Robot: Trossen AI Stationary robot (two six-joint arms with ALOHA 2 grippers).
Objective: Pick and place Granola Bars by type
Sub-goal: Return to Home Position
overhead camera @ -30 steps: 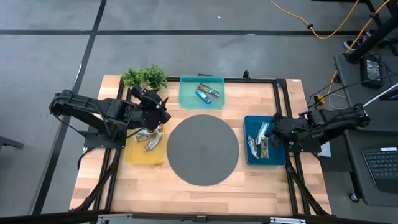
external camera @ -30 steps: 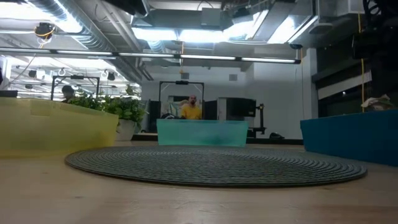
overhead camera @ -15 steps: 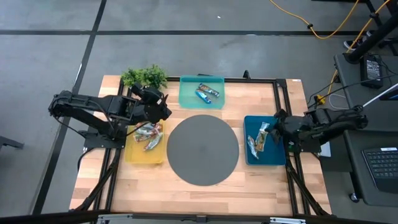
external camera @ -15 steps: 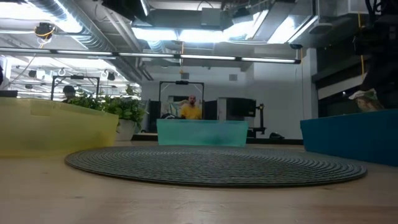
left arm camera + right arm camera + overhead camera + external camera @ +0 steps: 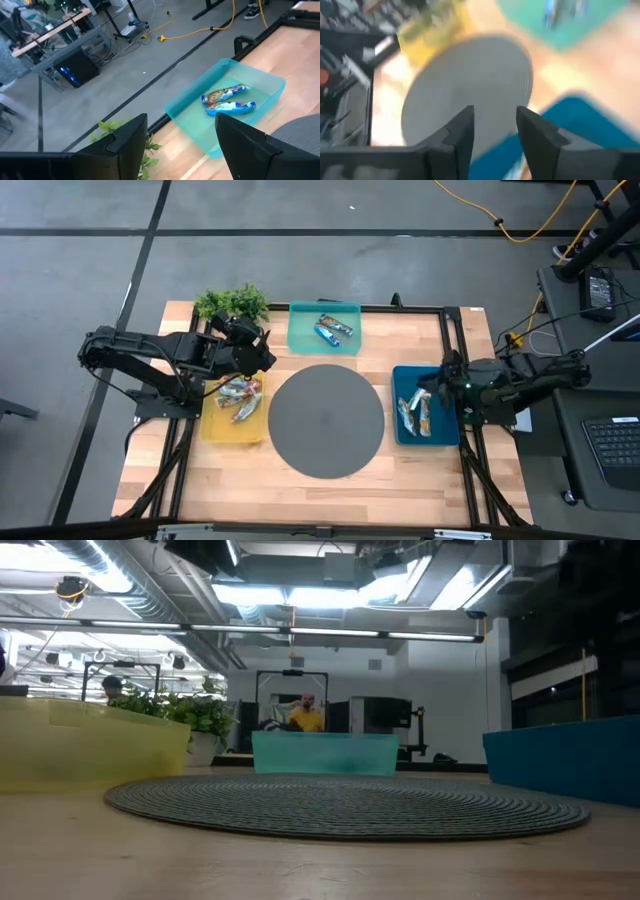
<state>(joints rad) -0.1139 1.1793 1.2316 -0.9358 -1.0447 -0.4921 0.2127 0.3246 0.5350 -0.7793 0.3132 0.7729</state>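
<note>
Granola bars lie in three trays. Two blue ones (image 5: 334,330) (image 5: 227,99) are in the teal tray (image 5: 300,340). Red-multicoloured ones (image 5: 238,395) are in the yellow tray (image 5: 212,428). Silvery-white ones (image 5: 414,409) are in the dark-blue tray (image 5: 447,432). My left gripper (image 5: 260,352) (image 5: 182,150) hovers open and empty over the yellow tray's far edge, facing the teal tray. My right gripper (image 5: 437,383) (image 5: 495,112) hovers open over the dark-blue tray with nothing between its fingers.
A round grey mat (image 5: 326,420) fills the table's middle between the trays. A small green plant (image 5: 232,303) stands at the far left corner beside the teal tray. In the low view, people and desks show in the room beyond the table.
The silvery-white bar that my right gripper held above the dark-blue tray's rim has dropped into that tray and no longer shows in the low view. My left gripper has stayed over the yellow tray's far edge, barely moving.
</note>
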